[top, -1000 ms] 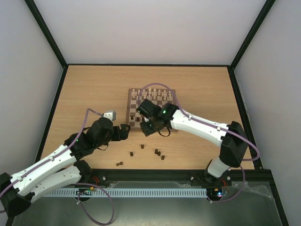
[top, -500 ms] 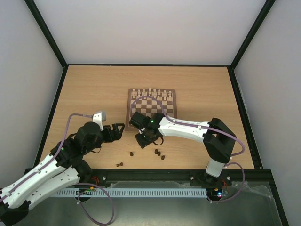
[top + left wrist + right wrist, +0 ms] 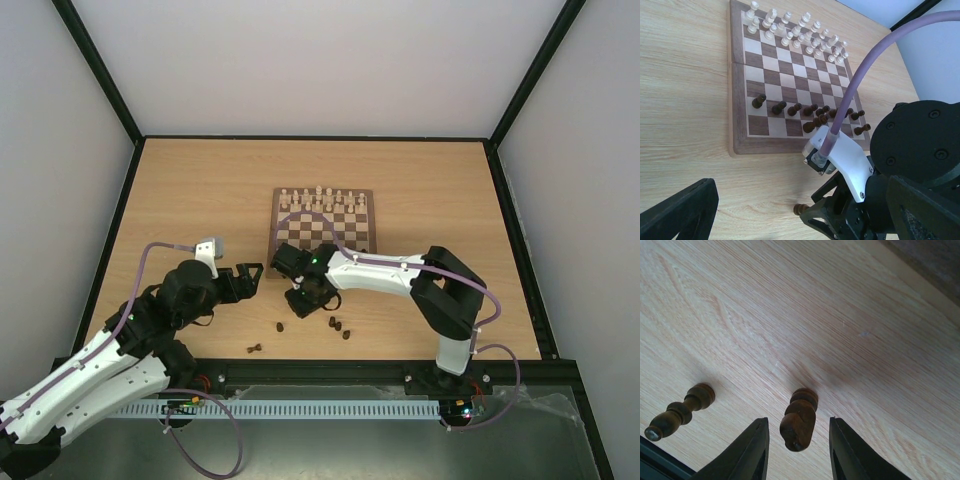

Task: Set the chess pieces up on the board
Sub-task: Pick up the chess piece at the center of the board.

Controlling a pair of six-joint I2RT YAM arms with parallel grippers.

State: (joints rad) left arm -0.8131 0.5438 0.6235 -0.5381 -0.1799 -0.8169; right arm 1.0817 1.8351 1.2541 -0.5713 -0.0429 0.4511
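The board (image 3: 322, 222) has cream pieces (image 3: 322, 196) along its far rows and dark pieces (image 3: 815, 114) on its near rows. My right gripper (image 3: 303, 299) is low over the table just off the board's near-left corner. In the right wrist view its jaws (image 3: 797, 452) are open, one finger on each side of an upright dark piece (image 3: 799, 424) without touching it. Another dark piece (image 3: 680, 413) lies to its left. My left gripper (image 3: 256, 278) is open and empty, left of the right gripper; its dark fingers (image 3: 680, 212) show at the bottom of its view.
Loose dark pieces lie on the table near the front edge: two single ones, a pair (image 3: 339, 328) and one (image 3: 255, 348). The right arm's wrist and purple cable (image 3: 850, 100) fill the space between my left fingers. The black frame rail (image 3: 320, 372) runs along the near edge.
My right gripper has come off the board toward the near side and lowered around a loose dark piece. My left arm drew back to the left earlier and has since held still.
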